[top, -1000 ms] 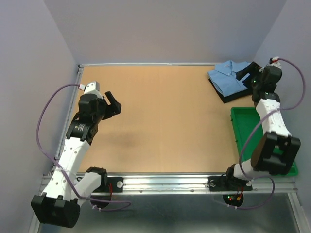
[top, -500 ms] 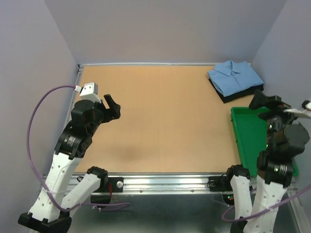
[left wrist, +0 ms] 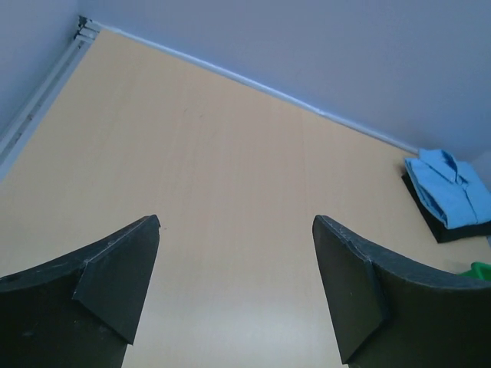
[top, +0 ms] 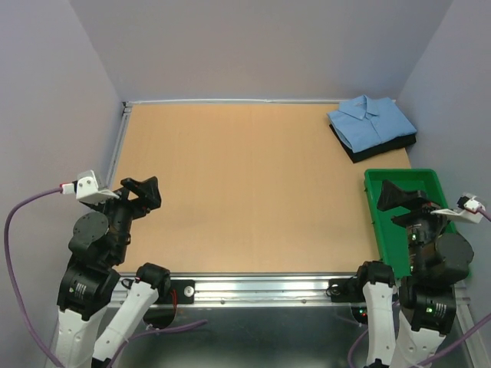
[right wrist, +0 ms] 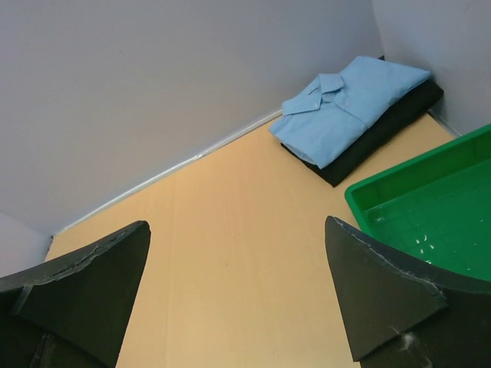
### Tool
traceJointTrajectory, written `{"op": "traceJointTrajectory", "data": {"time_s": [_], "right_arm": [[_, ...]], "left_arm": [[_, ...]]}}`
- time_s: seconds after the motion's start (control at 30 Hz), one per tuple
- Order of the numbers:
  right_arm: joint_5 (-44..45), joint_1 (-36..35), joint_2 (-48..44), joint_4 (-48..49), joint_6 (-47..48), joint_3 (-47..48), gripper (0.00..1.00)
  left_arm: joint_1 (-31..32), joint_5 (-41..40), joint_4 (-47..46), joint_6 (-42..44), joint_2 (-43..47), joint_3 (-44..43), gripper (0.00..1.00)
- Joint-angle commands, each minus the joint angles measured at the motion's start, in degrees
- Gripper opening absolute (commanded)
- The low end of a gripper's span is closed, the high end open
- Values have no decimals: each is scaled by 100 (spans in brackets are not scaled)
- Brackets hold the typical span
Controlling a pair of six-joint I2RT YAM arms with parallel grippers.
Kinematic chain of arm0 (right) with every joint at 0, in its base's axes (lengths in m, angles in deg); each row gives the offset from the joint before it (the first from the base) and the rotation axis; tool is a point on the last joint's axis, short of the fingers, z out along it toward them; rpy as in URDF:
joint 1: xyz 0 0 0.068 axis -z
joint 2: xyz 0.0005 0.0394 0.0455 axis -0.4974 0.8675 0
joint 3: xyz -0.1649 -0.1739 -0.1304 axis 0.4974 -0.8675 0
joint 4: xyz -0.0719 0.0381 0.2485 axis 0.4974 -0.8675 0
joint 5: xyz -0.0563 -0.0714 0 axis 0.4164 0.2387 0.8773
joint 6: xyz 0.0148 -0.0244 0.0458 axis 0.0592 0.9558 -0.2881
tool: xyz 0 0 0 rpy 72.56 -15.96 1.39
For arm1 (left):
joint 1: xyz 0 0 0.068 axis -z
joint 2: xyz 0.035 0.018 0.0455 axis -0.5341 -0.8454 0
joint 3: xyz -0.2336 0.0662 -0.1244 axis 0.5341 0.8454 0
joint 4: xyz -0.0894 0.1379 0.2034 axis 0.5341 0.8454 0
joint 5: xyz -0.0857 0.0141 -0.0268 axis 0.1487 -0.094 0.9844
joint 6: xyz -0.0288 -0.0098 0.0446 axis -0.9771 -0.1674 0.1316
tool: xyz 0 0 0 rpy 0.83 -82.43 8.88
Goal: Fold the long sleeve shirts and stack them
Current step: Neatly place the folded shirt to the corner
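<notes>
The two long sleeve shirts lie folded in one stack at the far right corner of the table. The light blue shirt [top: 370,121] is on top, and the black shirt [top: 383,147] shows as a dark edge under it. The right wrist view shows the same stack, the blue shirt [right wrist: 345,103] over the black shirt [right wrist: 376,138]. In the left wrist view the stack is small at the right edge, blue shirt [left wrist: 453,195] uppermost. My left gripper [top: 142,192] [left wrist: 236,222] hangs open and empty over the near left of the table. My right gripper [top: 399,195] [right wrist: 236,224] is open and empty above the tray, well short of the stack.
A green plastic tray [top: 371,207] [right wrist: 399,180] sits at the right side, just in front of the shirt stack, with nothing in it but small specks. Grey walls close the table at the back and both sides. A metal rail runs along the near edge.
Both arms have drawn back toward the near edge. The right gripper came away from the shirt stack, opening wider, and now hangs over the tray. The stack stayed put.
</notes>
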Motion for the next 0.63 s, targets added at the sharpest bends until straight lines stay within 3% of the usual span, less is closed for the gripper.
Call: {"op": "traceJointTrajectory", "data": {"time_s": [0.0, 0.6], "right_arm": [[-90, -115, -284, 130, -132, -95, 100], [-425, -221, -460, 166, -228, -17, 100]], "left_arm": [[9, -333, 11, -125, 143, -76, 93], [9, -465, 267, -239, 126, -174, 96]]}}
